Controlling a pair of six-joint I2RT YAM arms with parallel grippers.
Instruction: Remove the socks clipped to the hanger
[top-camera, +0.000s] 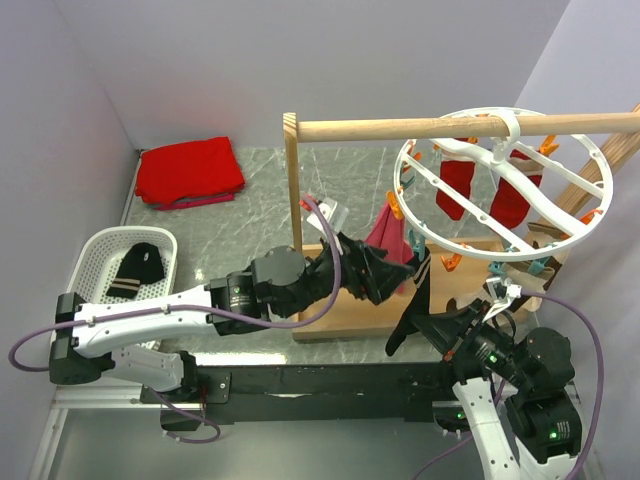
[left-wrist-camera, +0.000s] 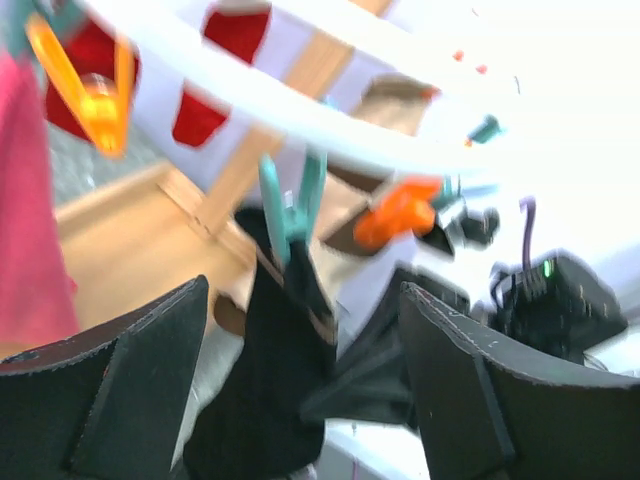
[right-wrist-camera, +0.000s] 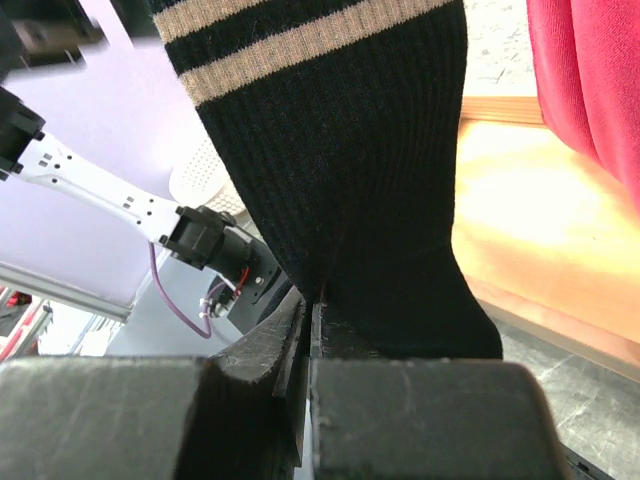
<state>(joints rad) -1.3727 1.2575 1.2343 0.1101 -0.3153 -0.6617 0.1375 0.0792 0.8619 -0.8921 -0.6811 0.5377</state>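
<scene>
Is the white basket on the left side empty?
No, a black sock with pale stripes lies inside the basket.

The white ring hanger (top-camera: 497, 256) is hung by its hook; red socks (top-camera: 457, 188), a pink cloth (top-camera: 385, 235) and a black striped sock (top-camera: 418, 290) are clipped beneath, the last seemingly by a teal peg (left-wrist-camera: 290, 205).

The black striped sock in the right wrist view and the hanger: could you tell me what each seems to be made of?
The black striped sock looks like matte ribbed knit fabric: fine vertical ribs show. The hanger seems to be moulded white plastic with a smooth surface, but blur leaves its sheen uncertain.
</scene>
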